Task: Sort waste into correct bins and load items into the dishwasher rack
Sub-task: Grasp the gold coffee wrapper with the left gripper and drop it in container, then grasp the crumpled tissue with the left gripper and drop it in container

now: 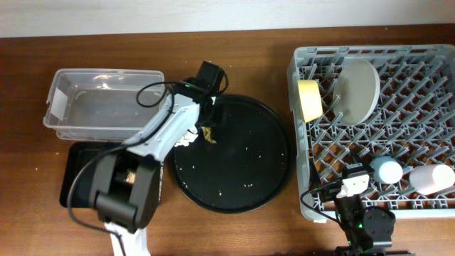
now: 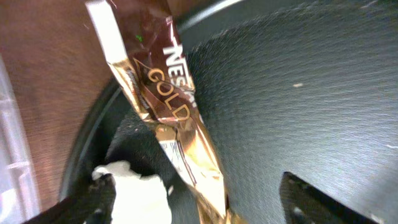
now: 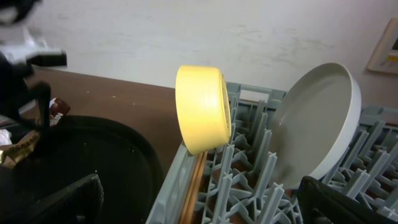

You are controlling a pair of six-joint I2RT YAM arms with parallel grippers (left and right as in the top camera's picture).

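Observation:
My left gripper (image 1: 204,126) is open and low over the left rim of the round black tray. The brown-gold wrapper (image 2: 168,118) and the white tissue (image 2: 140,196) lie between its fingers (image 2: 199,208); both also show in the overhead view, wrapper (image 1: 209,134) and tissue (image 1: 186,141). The grey rack (image 1: 419,107) holds the yellow bowl (image 1: 308,99), the plate (image 1: 359,89), the blue cup (image 1: 387,169) and the pink cup (image 1: 432,178). Chopsticks (image 3: 200,180) lie along its left wall. My right gripper (image 1: 353,186) is open and empty over the rack's front left corner (image 3: 199,211).
The clear tub (image 1: 99,99) stands at the back left. The shallow black tray (image 1: 75,174) lies in front of it, partly under my left arm, with something brownish (image 1: 130,174) in it. The round black tray (image 1: 242,163) carries small white crumbs.

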